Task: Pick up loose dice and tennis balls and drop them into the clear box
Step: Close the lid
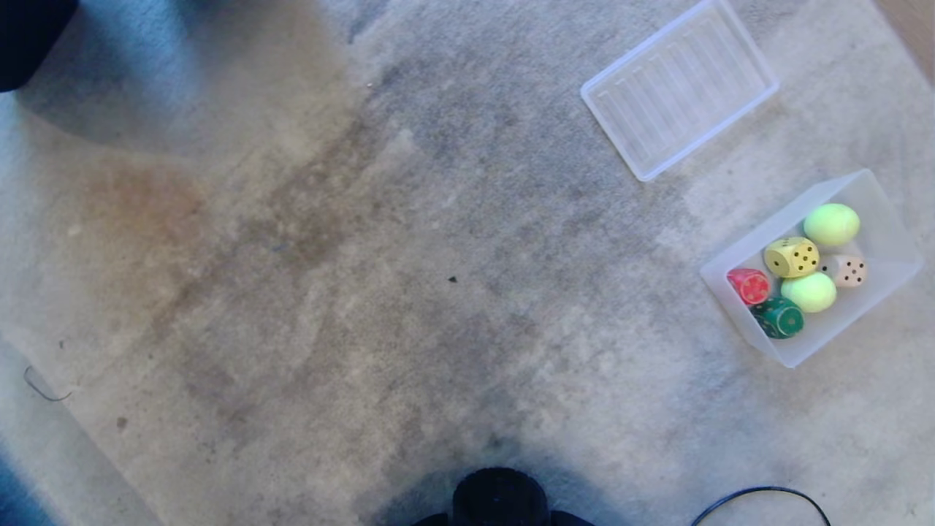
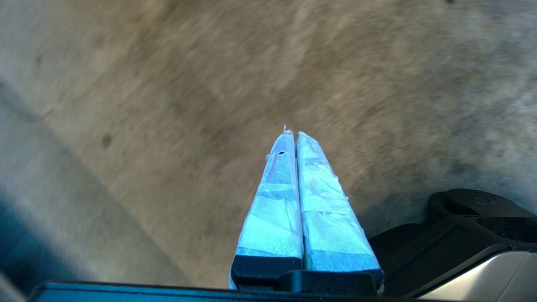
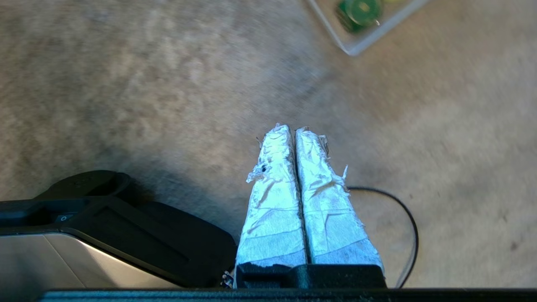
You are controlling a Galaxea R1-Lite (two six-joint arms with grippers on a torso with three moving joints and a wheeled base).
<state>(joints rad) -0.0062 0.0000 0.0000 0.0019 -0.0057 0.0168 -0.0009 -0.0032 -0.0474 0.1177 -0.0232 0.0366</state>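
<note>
Head view: the clear box [image 1: 887, 219] stands on the carpet [image 1: 365, 292] at the robot's right, forward of the base, its long axis running diagonally away to the right. Inside it lie all the pieces that can be seen: two tennis balls [image 1: 831, 224], one at the far end and one nearer the middle, and four dice, yellow [image 1: 791, 256], cream [image 1: 848, 270], red [image 1: 749, 286] and green [image 1: 779, 317]. No die or ball shows loose on the carpet in any view.

A shallow ribbed tray [image 1: 679, 88] lies beyond the box, apart from it. A black cable [image 1: 760, 497] loops near the base.

Left tool [image 2: 293, 134]: taped fingers pressed together, holding nothing, well above bare carpet. Right tool [image 3: 291, 128]: likewise closed and empty, beside the base; the box's near corner with the green die [image 3: 360, 8] lies ahead of it and off to one side, well apart.

Judgement: the right arm is the nearer to the box. With nothing left loose in view, the task looks complete, and no further reach seems called for.
</note>
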